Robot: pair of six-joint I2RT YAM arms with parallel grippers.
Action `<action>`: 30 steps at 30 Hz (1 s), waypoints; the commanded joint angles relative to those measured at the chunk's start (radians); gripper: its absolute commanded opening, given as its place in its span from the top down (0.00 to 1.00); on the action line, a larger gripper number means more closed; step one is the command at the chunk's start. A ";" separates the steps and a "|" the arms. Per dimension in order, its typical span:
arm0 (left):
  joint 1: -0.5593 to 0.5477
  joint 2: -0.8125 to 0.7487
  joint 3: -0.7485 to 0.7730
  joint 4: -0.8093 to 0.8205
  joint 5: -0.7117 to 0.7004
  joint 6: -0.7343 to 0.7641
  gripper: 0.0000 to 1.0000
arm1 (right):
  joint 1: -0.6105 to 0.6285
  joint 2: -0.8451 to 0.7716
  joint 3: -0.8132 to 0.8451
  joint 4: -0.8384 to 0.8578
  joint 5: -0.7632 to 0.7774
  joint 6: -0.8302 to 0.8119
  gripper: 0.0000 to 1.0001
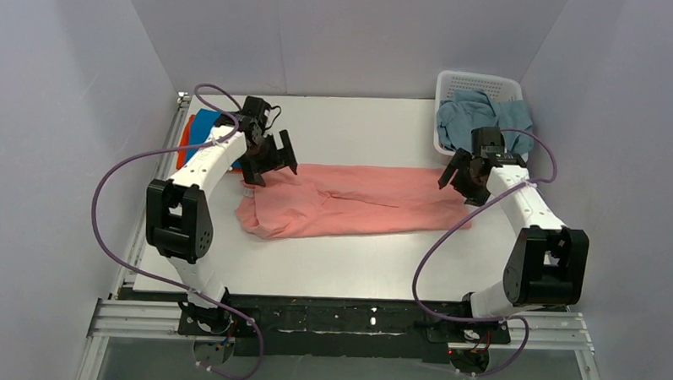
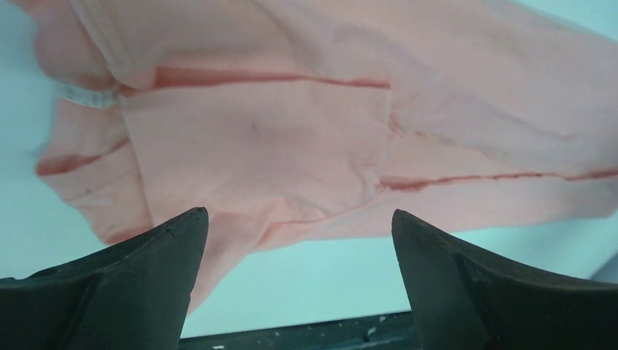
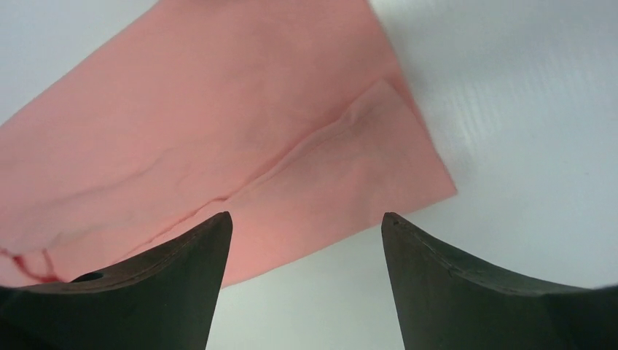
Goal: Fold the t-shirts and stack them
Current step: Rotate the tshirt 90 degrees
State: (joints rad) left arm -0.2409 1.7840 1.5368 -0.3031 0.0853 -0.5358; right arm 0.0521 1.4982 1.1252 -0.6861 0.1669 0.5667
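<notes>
Okay, we see the salmon-pink trousers [image 1: 358, 203] lying flat on the table, stretched long across mid-frame. The left gripper [image 1: 273, 167] hangs wide and empty over their left end, the right gripper [image 1: 462, 186] likewise over their right end.

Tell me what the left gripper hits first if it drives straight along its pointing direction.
Most likely the salmon-pink trousers: the open left gripper points at the trousers' edge, with nothing in between. Bare table starts right beside that edge, so it's a close call.
</notes>
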 commanded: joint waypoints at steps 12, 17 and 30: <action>-0.046 0.069 -0.171 0.009 0.178 -0.100 0.02 | 0.150 0.286 0.235 0.176 -0.266 -0.217 0.13; -0.045 -0.038 -0.193 0.002 0.080 -0.038 0.02 | 0.169 0.272 0.198 0.189 -0.251 -0.225 0.13; 0.070 -0.011 -0.170 -0.041 0.028 0.046 0.02 | 0.170 0.167 0.071 0.209 -0.118 -0.270 0.12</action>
State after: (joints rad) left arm -0.1730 1.7779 1.3880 -0.2436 0.1154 -0.5106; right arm 0.2214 1.6741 1.1759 -0.4988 0.0105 0.3290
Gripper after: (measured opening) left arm 0.981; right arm 0.877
